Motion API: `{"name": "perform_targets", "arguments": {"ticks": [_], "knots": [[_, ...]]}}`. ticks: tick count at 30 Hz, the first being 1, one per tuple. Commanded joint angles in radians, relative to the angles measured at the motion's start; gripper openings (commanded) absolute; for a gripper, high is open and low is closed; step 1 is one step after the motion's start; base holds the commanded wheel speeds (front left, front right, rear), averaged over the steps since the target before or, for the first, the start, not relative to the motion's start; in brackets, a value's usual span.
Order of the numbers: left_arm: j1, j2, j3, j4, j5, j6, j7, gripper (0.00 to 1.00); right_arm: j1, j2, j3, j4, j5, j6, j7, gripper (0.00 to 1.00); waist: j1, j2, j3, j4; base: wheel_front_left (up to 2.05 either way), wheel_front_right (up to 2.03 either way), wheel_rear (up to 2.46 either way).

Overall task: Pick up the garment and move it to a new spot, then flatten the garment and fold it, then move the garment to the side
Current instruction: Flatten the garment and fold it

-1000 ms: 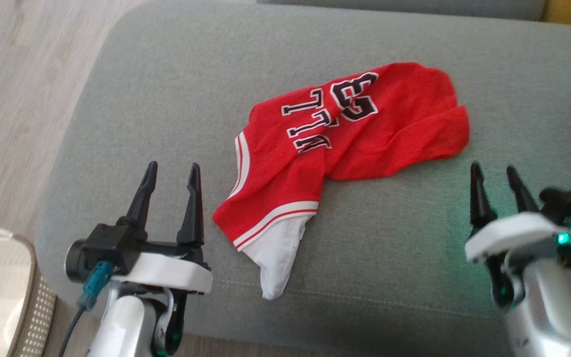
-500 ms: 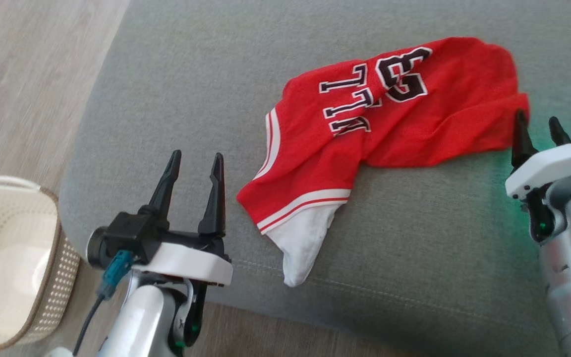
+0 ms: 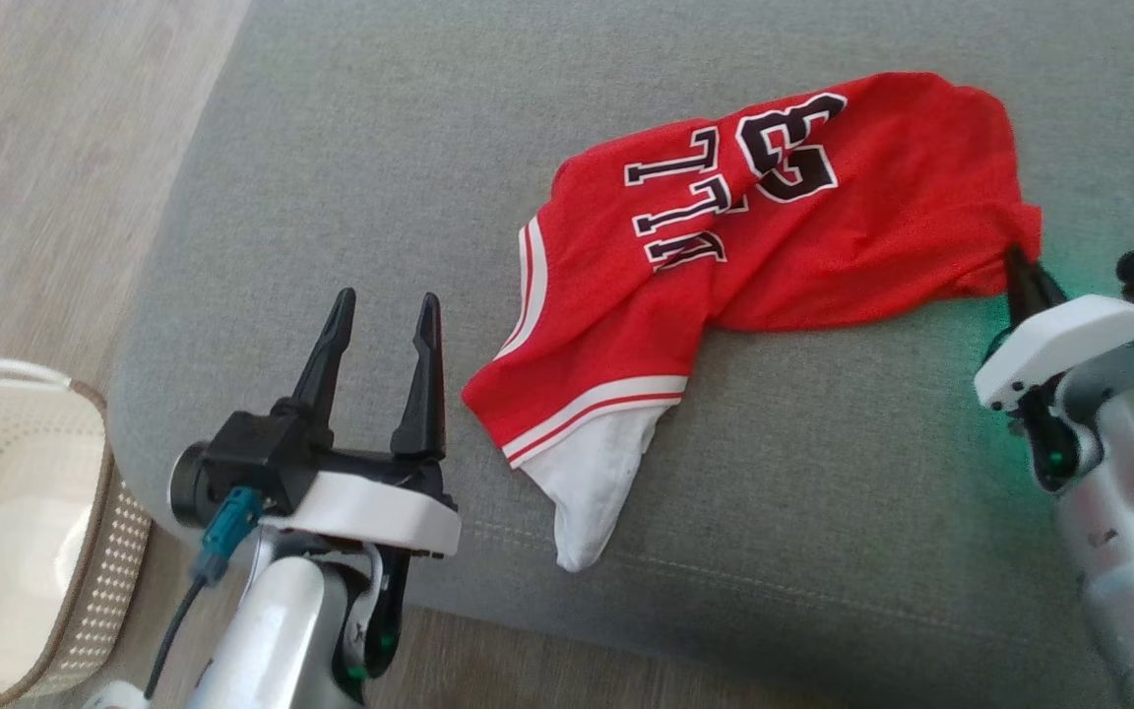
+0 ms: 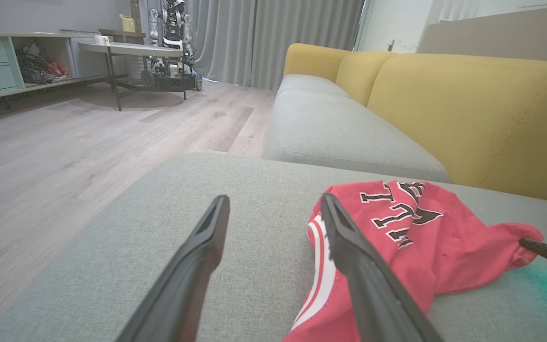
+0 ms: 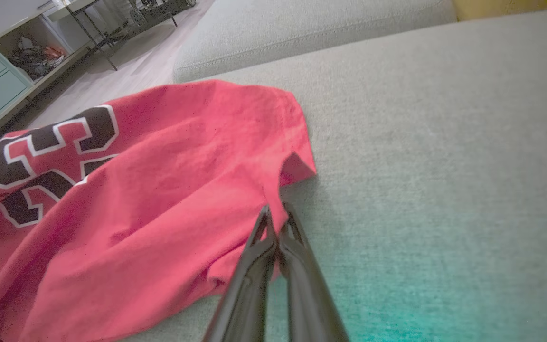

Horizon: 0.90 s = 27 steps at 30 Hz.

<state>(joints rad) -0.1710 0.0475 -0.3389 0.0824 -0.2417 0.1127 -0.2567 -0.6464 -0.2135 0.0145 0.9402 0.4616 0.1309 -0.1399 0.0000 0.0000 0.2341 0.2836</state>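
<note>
The garment (image 3: 784,236) is a red jersey with black-and-white lettering and a white hem, lying crumpled on the grey sofa cushion (image 3: 350,197). My right gripper (image 3: 1018,264) is shut on the garment's right edge; the right wrist view has its closed fingertips (image 5: 276,216) pinching red cloth (image 5: 159,190). My left gripper (image 3: 385,310) stands open over bare cushion, just left of the garment's striped lower corner. From the left wrist view its fingers (image 4: 207,237) are spread, the right one overlapping the garment (image 4: 397,232).
A white perforated basket (image 3: 26,532) sits on the wooden floor (image 3: 45,148) at the lower left. A yellow sofa back (image 4: 468,109) rises behind the cushion. A low table and a parked robot (image 4: 171,42) stand far across the room.
My right gripper has moved up to the garment's right edge and closed on it. The head camera has shifted, so the scene sits further right. The left gripper stays open.
</note>
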Motion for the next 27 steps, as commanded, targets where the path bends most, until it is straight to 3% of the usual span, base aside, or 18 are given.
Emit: {"name": "perform_targets", "arguments": {"ticks": [1, 8, 16, 27], "knots": [[-0.032, 0.003, 0.038, -0.027, -0.002, 0.006, -0.005, 1.0, -0.041, -0.028, 0.044, -0.028, -0.002, 0.0, -0.038, 0.0, 0.0, 0.0, -0.009, -0.01, 0.0, 0.0, 0.0], [-0.016, 0.003, 0.046, -0.022, -0.008, 0.001, -0.005, 1.0, -0.075, -0.126, 0.097, -0.064, -0.102, 0.0, -0.093, 0.0, 0.0, 0.0, -0.061, -0.043, 0.0, 0.0, 0.0], [0.01, 0.003, 0.053, -0.021, -0.016, -0.001, -0.005, 1.0, -0.055, -0.205, 0.047, -0.153, -0.259, 0.0, -0.05, 0.0, 0.0, 0.0, -0.1, -0.063, 0.0, 0.0, 0.0], [0.009, 0.003, 0.041, -0.019, -0.01, -0.011, -0.005, 1.0, 0.064, -0.137, -0.114, -0.206, -0.441, 0.0, 0.122, 0.0, 0.0, 0.0, -0.081, -0.052, 0.0, 0.0, 0.0]]}}
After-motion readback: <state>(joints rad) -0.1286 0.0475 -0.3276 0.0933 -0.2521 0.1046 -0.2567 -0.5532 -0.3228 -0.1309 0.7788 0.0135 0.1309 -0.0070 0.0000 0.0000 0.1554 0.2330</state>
